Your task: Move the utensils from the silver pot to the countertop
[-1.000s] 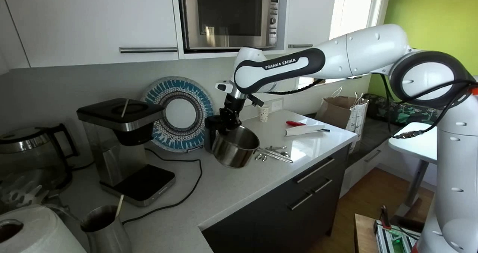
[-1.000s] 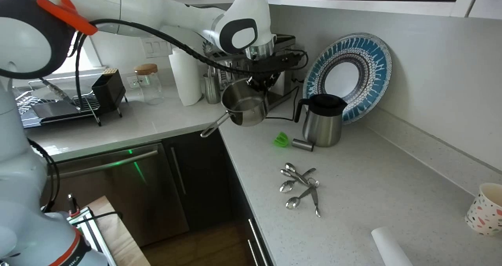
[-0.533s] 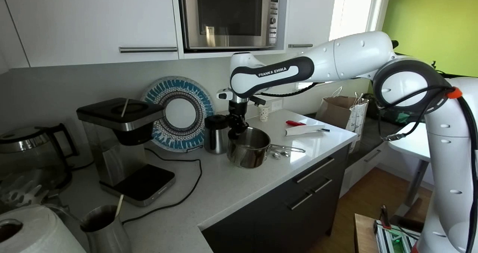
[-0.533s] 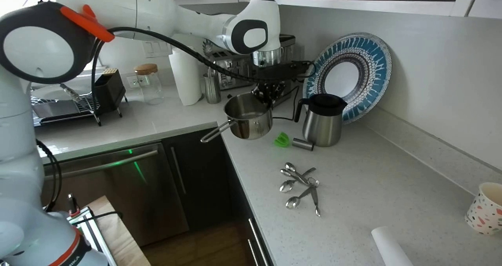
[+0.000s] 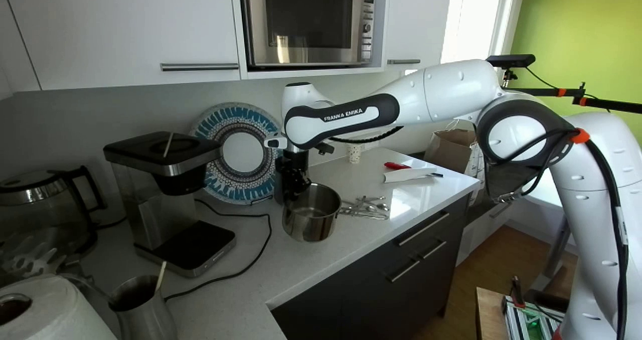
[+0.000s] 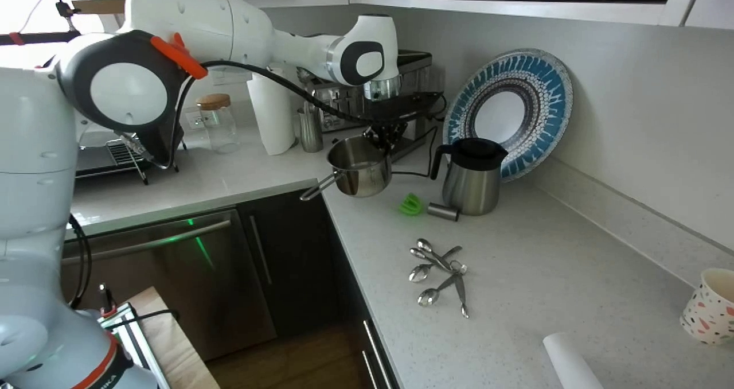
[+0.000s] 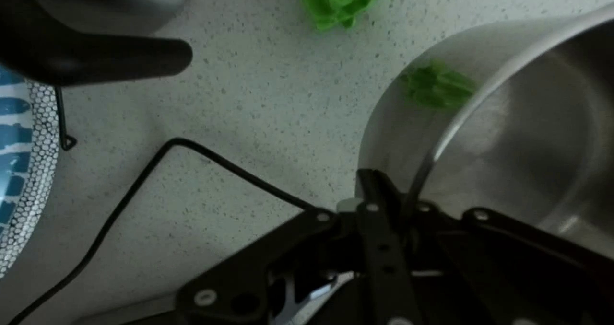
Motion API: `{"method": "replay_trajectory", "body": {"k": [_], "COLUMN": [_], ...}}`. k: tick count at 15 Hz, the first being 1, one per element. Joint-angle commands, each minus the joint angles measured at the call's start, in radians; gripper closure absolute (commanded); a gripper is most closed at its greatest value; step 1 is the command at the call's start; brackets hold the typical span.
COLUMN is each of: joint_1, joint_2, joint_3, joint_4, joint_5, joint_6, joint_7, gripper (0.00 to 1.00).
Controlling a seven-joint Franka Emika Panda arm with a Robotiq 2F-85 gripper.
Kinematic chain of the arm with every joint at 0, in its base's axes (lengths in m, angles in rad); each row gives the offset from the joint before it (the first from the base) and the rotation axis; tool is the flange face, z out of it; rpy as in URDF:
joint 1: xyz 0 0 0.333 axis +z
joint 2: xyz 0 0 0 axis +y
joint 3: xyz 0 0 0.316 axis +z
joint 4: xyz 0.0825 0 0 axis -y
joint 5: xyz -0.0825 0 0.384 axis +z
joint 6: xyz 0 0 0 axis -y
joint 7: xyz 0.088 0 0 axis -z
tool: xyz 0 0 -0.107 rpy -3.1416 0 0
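Observation:
The silver pot (image 5: 312, 224) is a steel saucepan with a long handle; it also shows in an exterior view (image 6: 367, 182) and in the wrist view (image 7: 391, 138). My gripper (image 5: 297, 192) is shut on the pot's rim, one finger outside and one inside, as the wrist view (image 7: 391, 186) shows. The pot is roughly upright, with its handle over the counter's front edge. I cannot tell whether its base touches the countertop (image 6: 516, 274). The visible inside of the pot is bare. The utensils (image 6: 441, 271), several small metal spoons, lie crossed on the countertop; they also show in an exterior view (image 5: 371, 204).
A steel jug with black lid (image 6: 473, 182), a green item (image 6: 411, 204) and a small metal cylinder (image 6: 442, 211) stand or lie near the pot. A coffee machine (image 5: 165, 199), its black cord, a leaning blue plate (image 5: 243, 152), a white roll (image 6: 570, 360) and a paper cup (image 6: 711, 306) are around.
The pot, held by my gripper, has come down and gone from tilted to about level. It then shifted left toward the coffee machine. The spoons have not moved.

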Motion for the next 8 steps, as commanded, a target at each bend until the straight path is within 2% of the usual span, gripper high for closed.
{"method": "replay_trajectory", "body": {"k": [1, 3, 8], "joint_1": [0.006, 0.005, -0.012], "joint_2": [0.007, 0.028, 0.147], "joint_3": [0.0, 0.0, 0.027], "joint_4": [0.011, 0.034, 0.116], "joint_5": [0.001, 0.006, 0.085], "joint_6": [-0.003, -0.022, -0.099], "joint_7": [0.003, 0.012, -0.006], "gripper": [0.96, 0.99, 0.99]}}
